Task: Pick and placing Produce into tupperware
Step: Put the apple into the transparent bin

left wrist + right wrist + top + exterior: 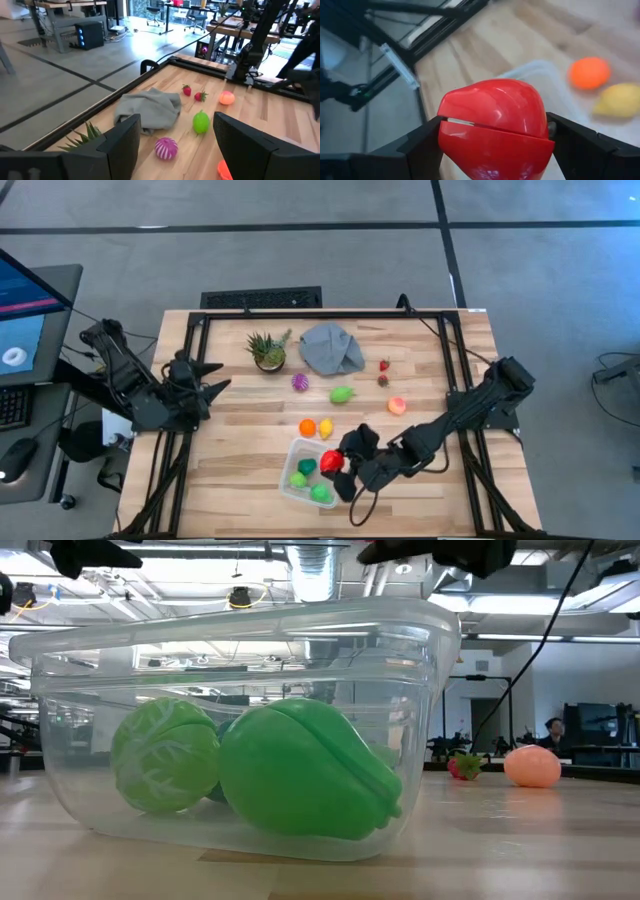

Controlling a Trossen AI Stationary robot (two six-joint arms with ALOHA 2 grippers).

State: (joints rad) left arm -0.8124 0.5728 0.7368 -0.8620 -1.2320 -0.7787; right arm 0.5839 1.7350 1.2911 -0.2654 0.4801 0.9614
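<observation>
High view: your right gripper's (338,463) jaws clamp the glossy red toy fruit (332,461) over the clear rectangular plastic container (291,486); lower before releasing, clear of the green pieces.

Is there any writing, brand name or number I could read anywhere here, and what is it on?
None can be read.
The monitor beside the table shows blue and white shapes, too small to read.
The clear container and the toy produce carry no visible label.
</observation>
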